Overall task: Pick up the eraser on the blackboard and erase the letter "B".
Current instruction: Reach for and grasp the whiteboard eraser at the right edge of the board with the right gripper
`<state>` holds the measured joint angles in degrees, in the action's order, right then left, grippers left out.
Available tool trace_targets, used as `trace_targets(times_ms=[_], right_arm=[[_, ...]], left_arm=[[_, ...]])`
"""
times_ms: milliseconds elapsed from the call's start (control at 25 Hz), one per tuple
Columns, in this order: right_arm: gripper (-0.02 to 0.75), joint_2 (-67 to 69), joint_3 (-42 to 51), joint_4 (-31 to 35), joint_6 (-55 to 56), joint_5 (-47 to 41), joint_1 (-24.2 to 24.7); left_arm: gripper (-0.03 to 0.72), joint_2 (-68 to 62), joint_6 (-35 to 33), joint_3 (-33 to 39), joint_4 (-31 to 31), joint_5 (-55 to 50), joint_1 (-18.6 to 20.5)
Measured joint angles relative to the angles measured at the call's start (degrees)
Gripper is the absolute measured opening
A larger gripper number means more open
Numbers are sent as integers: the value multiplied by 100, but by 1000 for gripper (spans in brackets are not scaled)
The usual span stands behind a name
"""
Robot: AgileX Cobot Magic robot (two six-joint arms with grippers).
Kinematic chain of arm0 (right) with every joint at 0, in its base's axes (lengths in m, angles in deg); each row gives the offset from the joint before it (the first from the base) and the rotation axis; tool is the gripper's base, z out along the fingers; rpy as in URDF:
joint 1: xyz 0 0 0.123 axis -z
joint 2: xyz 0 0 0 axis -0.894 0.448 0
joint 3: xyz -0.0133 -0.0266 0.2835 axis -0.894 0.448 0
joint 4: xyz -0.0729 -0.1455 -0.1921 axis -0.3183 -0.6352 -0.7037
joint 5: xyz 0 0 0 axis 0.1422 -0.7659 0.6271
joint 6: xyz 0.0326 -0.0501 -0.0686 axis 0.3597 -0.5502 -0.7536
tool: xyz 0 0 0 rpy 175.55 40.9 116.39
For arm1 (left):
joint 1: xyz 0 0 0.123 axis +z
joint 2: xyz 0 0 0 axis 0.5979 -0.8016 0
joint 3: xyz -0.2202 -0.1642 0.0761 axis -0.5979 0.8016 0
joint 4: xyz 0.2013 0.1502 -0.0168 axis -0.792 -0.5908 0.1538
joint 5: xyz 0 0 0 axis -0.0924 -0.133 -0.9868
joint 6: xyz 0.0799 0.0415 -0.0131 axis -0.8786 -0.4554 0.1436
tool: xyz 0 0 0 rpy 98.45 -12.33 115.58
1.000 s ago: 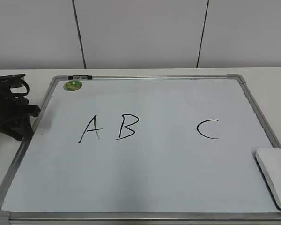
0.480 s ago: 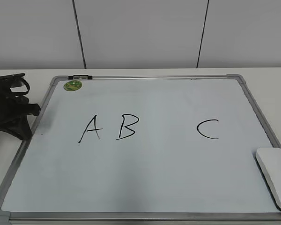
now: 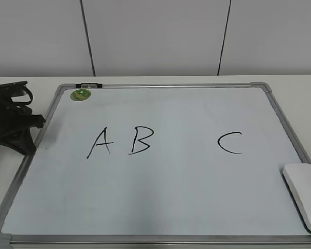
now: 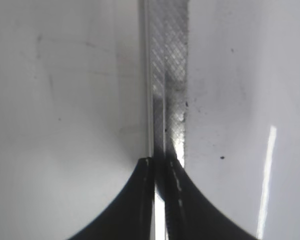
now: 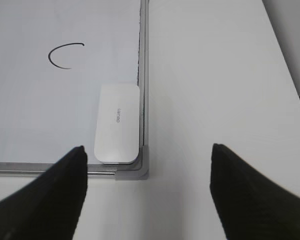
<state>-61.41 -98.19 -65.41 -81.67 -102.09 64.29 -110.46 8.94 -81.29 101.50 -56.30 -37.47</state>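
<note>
The blackboard (image 3: 186, 181) is a white board in a grey frame lying flat on the table. It bears the black letters A (image 3: 100, 142), "B" (image 3: 141, 140) and C (image 3: 230, 142). The white eraser (image 3: 304, 194) lies at the board's near right corner, and the right wrist view (image 5: 116, 122) shows it too. My right gripper (image 5: 147, 146) is open and empty. It hangs above the table just short of that corner and is out of the exterior view. My left gripper (image 3: 40, 123) is shut and empty at the board's left frame (image 4: 167, 75).
A small round green magnet (image 3: 80, 94) sits at the board's far left corner, next to a black clip (image 3: 88, 84) on the frame. The grey plastic corner (image 5: 135, 172) borders the eraser. White table (image 5: 215, 75) lies to the right of the board. A white wall stands behind.
My left gripper has closed at the board's left edge. The board, letters and eraser have not moved.
</note>
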Motion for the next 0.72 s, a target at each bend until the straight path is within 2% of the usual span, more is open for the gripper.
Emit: trace_targets(times_ms=[280, 440, 600, 720], right_arm=[[587, 1741, -68, 290, 0, 1208, 0], [587, 2460, -196, 572, -54, 1139, 0], [587, 3690, -351, 1036, -641, 934, 0], [587, 4368, -439, 1094, -734, 934, 0]], left_arm=[[11, 0, 0, -6, 0, -11, 0], [11, 0, 0, -14, 0, -23, 0], [11, 0, 0, -14, 0, -23, 0], [11, 0, 0, -14, 0, -23, 0]])
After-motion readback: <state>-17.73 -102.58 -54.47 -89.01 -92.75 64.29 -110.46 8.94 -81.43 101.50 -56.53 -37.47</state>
